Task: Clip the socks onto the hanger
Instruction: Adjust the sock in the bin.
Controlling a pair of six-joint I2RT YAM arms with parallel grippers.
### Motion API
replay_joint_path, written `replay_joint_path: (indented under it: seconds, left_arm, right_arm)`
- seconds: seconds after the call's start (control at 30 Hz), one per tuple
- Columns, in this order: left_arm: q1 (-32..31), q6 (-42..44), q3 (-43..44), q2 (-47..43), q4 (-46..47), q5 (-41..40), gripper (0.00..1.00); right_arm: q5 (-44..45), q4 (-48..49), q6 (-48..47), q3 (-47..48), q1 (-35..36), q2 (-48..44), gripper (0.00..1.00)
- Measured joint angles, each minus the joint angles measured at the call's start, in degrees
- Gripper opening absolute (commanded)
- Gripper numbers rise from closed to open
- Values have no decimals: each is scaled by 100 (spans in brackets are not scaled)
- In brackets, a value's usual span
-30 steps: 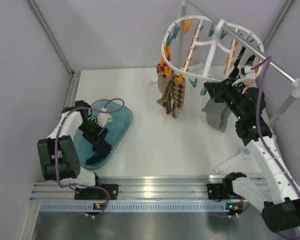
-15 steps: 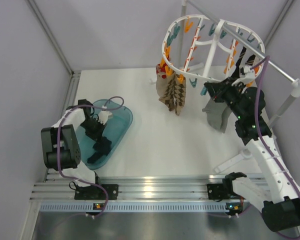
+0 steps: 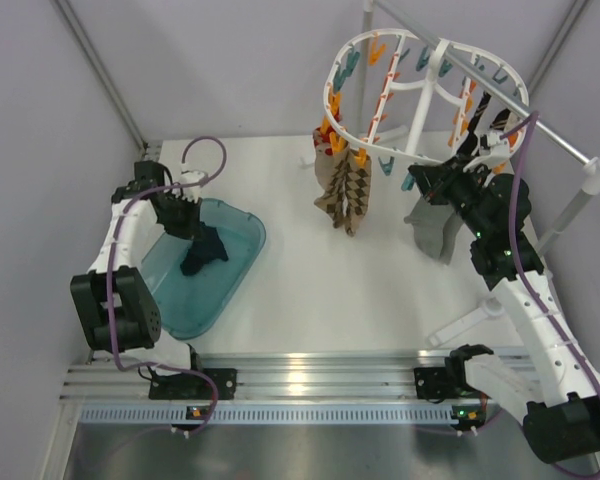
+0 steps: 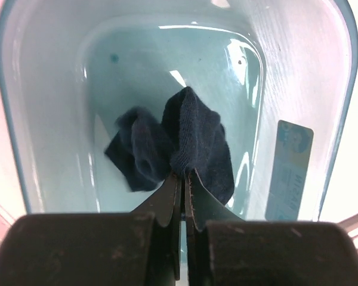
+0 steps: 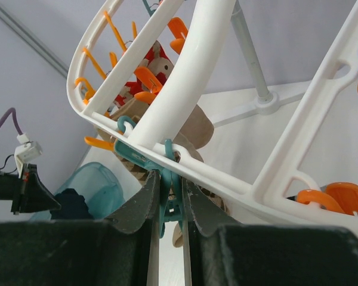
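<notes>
The white tabletop [image 3: 310,290] lies open through the middle, between the translucent teal plastic tub [image 3: 202,300] on the left and the brown-and-beige zigzag socks [image 3: 348,195] hanging far-centre. Over the tub's far end the left gripper [image 3: 193,237] pinches a dark navy sock [image 3: 202,256]. Far right is crowded: the large white oval plastic hanger [image 3: 420,110], a hanging grey sock [image 3: 435,228], the metal rod [image 3: 480,78], and the right gripper [image 5: 170,179] clamped on a teal peg [image 5: 170,210].

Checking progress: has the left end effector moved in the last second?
Yes. The left end effector, gripping the dark sock, moved toward the far end of the tub.
</notes>
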Motion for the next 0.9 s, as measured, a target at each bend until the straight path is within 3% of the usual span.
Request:
replay_joint_path:
  seconds: [0.27, 0.43, 0.53, 0.57, 0.67, 0.73, 0.77, 0.9]
  left_arm:
    - [254, -402, 42, -125, -101, 402, 0]
    - [297, -542, 612, -273, -144, 986, 2]
    - [295, -553, 925, -271, -155, 1360, 30]
    - [293, -533, 957, -271, -153, 1419, 30]
    - [315, -490, 901, -236, -186, 1478, 24]
    - [378, -398, 678, -197, -173, 1443, 5]
    - [435, -317, 535, -157, -201, 1412, 0]
    - [861, -7, 79, 302, -442, 1252, 0]
  right_arm:
    - [-2, -2, -2, 0, 0, 0, 0]
    - [-22, 0, 0, 0, -13, 0, 0]
    - [-42, 0, 2, 0, -24, 7, 0]
    - [-46, 2, 2, 0, -26, 11, 0]
    - [-48, 2, 2, 0, -26, 20, 0]
    - [-57, 0, 2, 0, -26, 22, 0]
    - [-59, 0, 2, 0, -26, 20, 0]
    - [-61, 0, -4, 0, -26, 20, 0]
